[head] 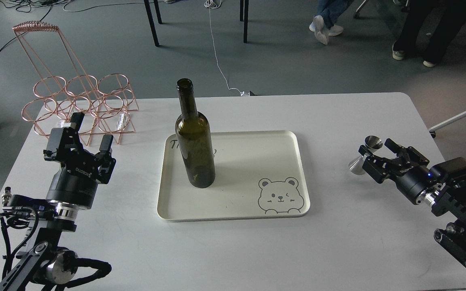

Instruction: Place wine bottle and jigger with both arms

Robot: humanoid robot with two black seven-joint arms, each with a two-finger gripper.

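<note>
The wine bottle [194,145], dark olive-green and without a label, stands upright on the left part of the cream tray [253,161]. The jigger [363,154], small and silver, stands on the white table right of the tray. My right gripper [382,155] is open just right of the jigger. Its fingers [395,146] are spread and hold nothing. My left gripper [92,131] is open and empty at the table's left, well apart from the bottle, fingers pointing forward.
A copper wire bottle rack [79,101] stands at the table's back left corner, just behind my left gripper. The tray has a bear drawing [279,196] at its front right. Chair legs and people's feet are on the floor beyond the table.
</note>
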